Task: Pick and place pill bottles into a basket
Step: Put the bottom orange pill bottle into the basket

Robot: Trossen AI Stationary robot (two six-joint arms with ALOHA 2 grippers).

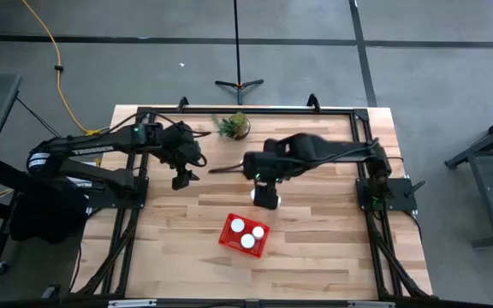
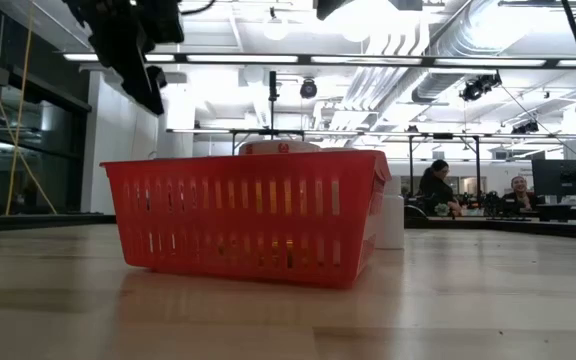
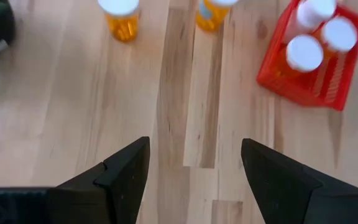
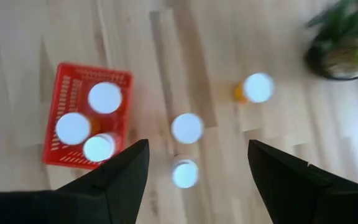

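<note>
While its fingers are spread wide with nothing between them, the right gripper [image 4: 194, 174] hangs above bare wood just beyond the red basket [image 1: 232, 240], over loose pill bottles [image 4: 187, 128]. The left gripper [image 3: 194, 168], also spread and empty, hovers farther from the basket, toward the left arm's side. The basket holds three upright white-capped bottles [image 1: 239, 226]. Three more stand on the table outside it, between the basket and a small potted plant [image 1: 233, 125]. Open wood surrounds the basket on every other side.
</note>
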